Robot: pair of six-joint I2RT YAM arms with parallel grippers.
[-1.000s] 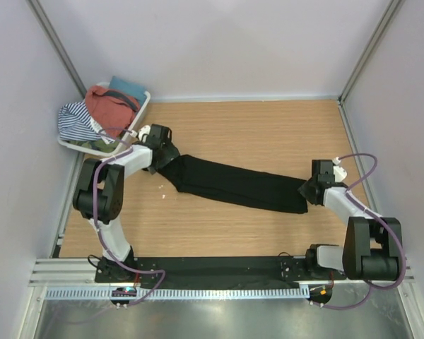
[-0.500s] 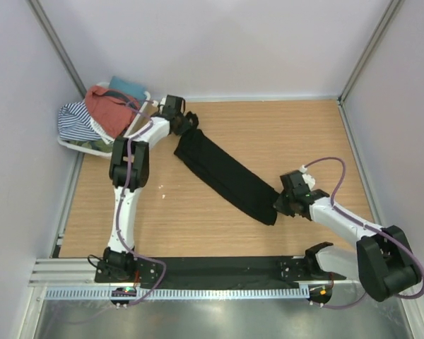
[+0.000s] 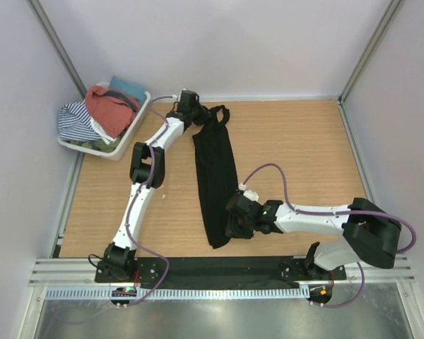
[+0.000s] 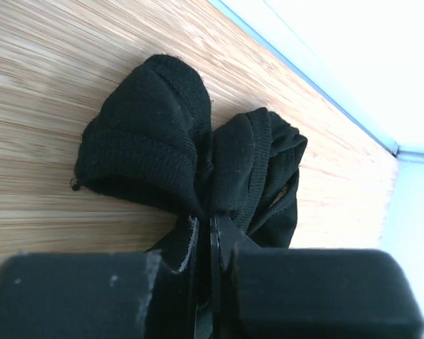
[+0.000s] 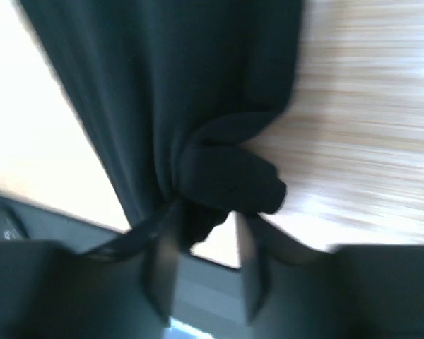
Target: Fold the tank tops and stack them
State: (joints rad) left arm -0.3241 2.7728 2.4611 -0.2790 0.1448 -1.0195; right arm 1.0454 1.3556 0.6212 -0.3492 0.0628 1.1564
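Top view: black tank top point(image 3: 215, 176) lies on the desk point(image 3: 290, 148) as a long narrow strip, running from the far centre down toward the near edge. Strap end is bunched at the far end, next to the left tool point(image 3: 196, 116). Right tool point(image 3: 230, 222) sits at the strip's near end, on its right edge. White basket point(image 3: 143, 102) stands in the far-left corner, well apart from the strip. In it are the rust-red tank top point(image 3: 107, 106) w/ a dark strap on top, a striped cloth point(image 3: 74, 120) hanging over the left rim, and a teal cloth point(image 3: 127, 86) at the back.

Left wrist: left tool point(image 4: 205, 226) is pressed together, pinching black tank top point(image 4: 162, 148) fabric. Two ribbed folds bulge just past the tips and rest on the desk point(image 4: 42, 85).

Right wrist (blurred): right tool point(image 5: 205, 233) fingers point(image 5: 159, 268) stand apart, w/ light showing btw them. A knot of black tank top point(image 5: 162, 85) sits at the tips, against one finger. Can't tell if it's actually gripped. Rest of the cloth stretches away over the desk point(image 5: 367, 141).
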